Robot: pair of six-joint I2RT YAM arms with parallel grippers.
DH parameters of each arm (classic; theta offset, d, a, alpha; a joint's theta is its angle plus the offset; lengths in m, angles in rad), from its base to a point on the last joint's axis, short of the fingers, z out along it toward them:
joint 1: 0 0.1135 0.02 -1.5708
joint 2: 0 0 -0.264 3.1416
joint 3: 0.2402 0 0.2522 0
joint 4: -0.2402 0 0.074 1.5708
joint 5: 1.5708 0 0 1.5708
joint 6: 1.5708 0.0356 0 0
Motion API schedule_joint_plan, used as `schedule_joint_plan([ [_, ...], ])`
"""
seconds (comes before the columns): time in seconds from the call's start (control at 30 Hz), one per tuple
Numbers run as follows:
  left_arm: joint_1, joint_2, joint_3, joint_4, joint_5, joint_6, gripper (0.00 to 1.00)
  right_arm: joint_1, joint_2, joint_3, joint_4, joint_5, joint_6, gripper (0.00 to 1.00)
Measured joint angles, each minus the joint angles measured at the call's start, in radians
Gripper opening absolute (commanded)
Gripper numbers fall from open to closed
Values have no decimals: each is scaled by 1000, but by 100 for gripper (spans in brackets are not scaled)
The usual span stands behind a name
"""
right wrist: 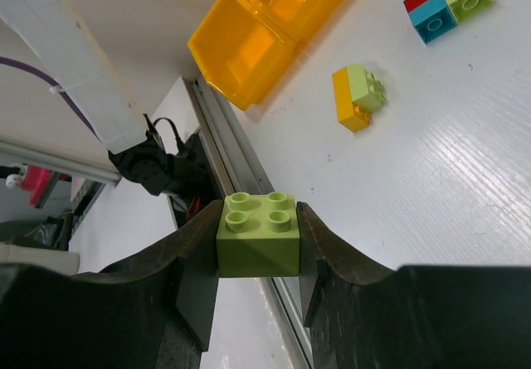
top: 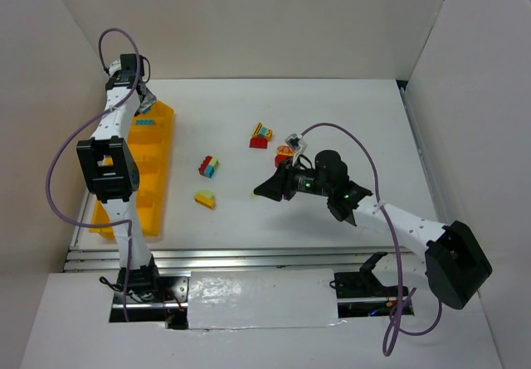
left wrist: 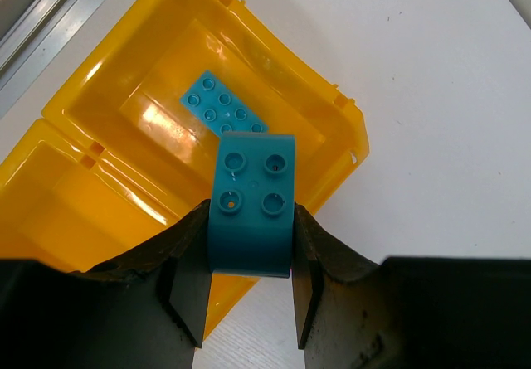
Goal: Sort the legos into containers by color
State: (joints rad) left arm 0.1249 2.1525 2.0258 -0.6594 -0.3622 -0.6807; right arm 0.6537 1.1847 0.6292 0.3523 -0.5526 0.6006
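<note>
My left gripper [left wrist: 250, 232] is shut on a teal-blue brick [left wrist: 253, 191] and holds it over the end compartment of the yellow-orange bin tray [left wrist: 348, 128]. A flat teal brick [left wrist: 222, 112] lies in that compartment. In the top view this gripper [top: 144, 99] is at the tray's far end [top: 166, 137]. My right gripper [right wrist: 257, 249] is shut on a pale green brick [right wrist: 257, 236], above the table near the middle [top: 267, 189]. Loose on the table are a red-teal-green clump [top: 208, 166], a yellow-green clump [top: 204, 198], a red-yellow-teal clump [top: 261, 134] and a red-yellow piece [top: 286, 155] partly hidden by my right arm.
The tray runs along the table's left side, next to the left wall. A metal rail [top: 249, 257] runs along the near edge. White walls enclose the table at the back and on both sides. The right wrist view shows the tray [right wrist: 265, 29] and two clumps [right wrist: 358, 95] [right wrist: 448, 2].
</note>
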Motion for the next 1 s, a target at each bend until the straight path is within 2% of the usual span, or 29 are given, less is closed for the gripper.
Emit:
schedule_joint_plan([
  [0.27, 1, 0, 0, -5, -1, 0, 3, 0, -3, 0, 0, -5, 0, 0],
  [0.43, 6, 1, 1, -5, 0, 0, 13, 0, -3, 0, 1, -9, 0, 0],
  [0.47, 7, 2, 1, -5, 0, 0, 17, 0, -2, 0, 1, -9, 0, 0],
  [0.53, 10, 6, 1, -5, 0, 0, 41, 0, 1, 0, 1, -11, 0, 0],
  [0.57, 11, 8, 1, -5, -1, 0, 61, 0, 3, 0, 0, -12, 0, 0],
  [0.63, 11, 10, -2, 0, -7, 0, 74, 0, 9, 0, 0, -13, 0, 0],
  [0.7, 12, 14, -2, 6, -10, 2, 95, 0, 15, 0, 0, -13, 0, 0],
  [0.73, 12, 18, 1, 8, -12, 0, 99, 0, 16, 0, 0, -14, 0, 0],
  [0.9, 14, 39, 13, 3, -6, 0, 100, 0, 19, 0, -2, -14, 0, 0],
  [1.0, 7, -1, -16, 14, 23, 0, 100, 0, 24, 0, -5, -6, -1, 0],
])
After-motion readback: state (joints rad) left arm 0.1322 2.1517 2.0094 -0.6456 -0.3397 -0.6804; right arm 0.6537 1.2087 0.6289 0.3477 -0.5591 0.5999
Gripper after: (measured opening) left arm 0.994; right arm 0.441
